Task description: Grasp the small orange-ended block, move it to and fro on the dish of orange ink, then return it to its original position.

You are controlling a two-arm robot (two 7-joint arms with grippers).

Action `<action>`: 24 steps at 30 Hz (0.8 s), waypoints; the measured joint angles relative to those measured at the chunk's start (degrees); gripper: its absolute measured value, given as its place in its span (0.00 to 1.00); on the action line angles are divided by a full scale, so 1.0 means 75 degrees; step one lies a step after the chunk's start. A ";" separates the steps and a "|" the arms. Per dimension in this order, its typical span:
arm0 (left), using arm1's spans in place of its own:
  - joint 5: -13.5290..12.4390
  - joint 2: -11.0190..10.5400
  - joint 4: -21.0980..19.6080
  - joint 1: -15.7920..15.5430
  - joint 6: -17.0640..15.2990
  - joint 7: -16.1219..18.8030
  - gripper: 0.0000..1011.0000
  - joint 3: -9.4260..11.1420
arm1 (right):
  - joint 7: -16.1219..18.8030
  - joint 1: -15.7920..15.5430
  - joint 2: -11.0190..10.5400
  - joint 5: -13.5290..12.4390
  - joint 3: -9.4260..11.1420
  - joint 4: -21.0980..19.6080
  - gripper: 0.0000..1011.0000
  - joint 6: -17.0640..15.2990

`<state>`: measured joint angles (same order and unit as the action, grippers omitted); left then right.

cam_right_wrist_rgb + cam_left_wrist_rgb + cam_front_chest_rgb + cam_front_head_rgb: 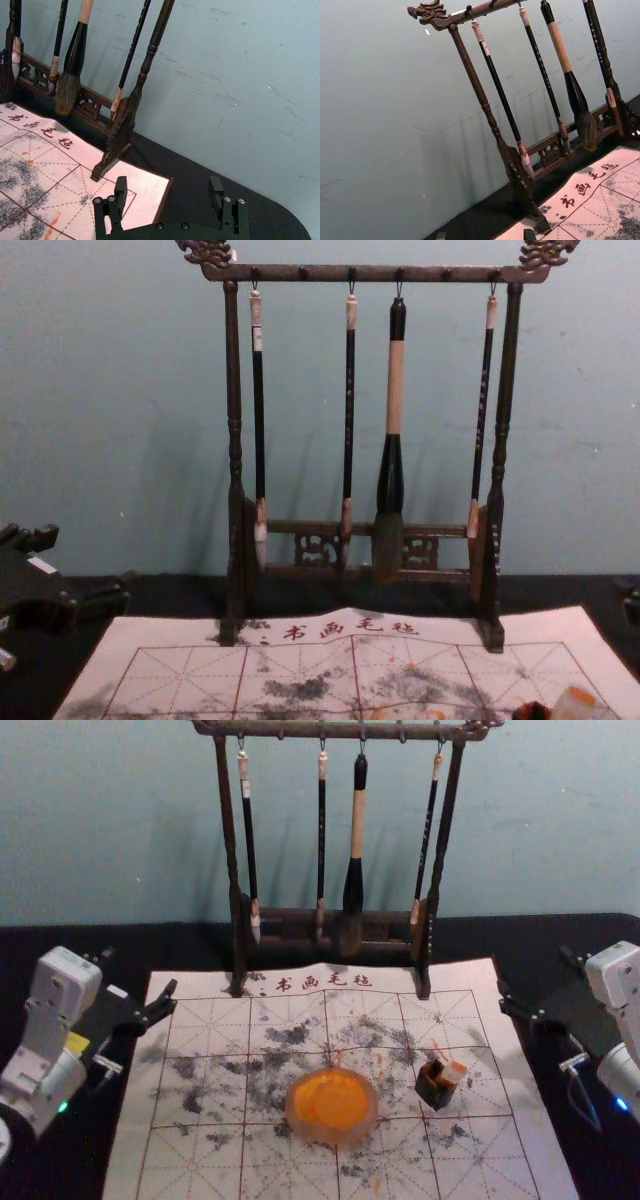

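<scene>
One dark tabletop point(180, 945) carries everything before me. On it lies my grid-printed sheet point(210, 1045); near its far edge stands the brush rack point(230, 850), four brushes hanging. My left tool point(140, 977) and right tool point(538, 980) are raised on either side of the sheet, fingers spread, gripping nothing. Mid-sheet sits the dish of orange ink point(332, 1105). Right of it, the small pale block point(453, 1073), orange-marked, meets a dark, orange-edged piece point(435, 1094); whether it's inside, I can't tell.
</scene>
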<state>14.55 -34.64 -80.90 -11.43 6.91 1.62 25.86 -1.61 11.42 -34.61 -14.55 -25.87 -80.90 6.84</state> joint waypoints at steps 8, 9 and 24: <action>0.0000 0.0000 0.0000 0.0000 0.0000 0.0000 0.99 0.0000 | -0.0001 0.0002 -0.0004 0.0000 0.0000 0.0000 0.99 0.0006; 0.0000 0.0000 0.0000 0.0000 0.0000 0.0000 0.99 0.0000 | -0.0001 0.0002 -0.0005 0.0000 0.0000 0.0000 0.99 0.0007; 0.0000 0.0000 0.0000 0.0000 0.0000 0.0000 0.99 0.0000 | -0.0001 0.0002 -0.0005 0.0000 0.0000 0.0000 0.99 0.0009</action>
<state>14.55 -34.65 -80.90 -11.43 6.91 1.62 25.86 -1.62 11.43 -34.65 -14.55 -25.86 -80.90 6.91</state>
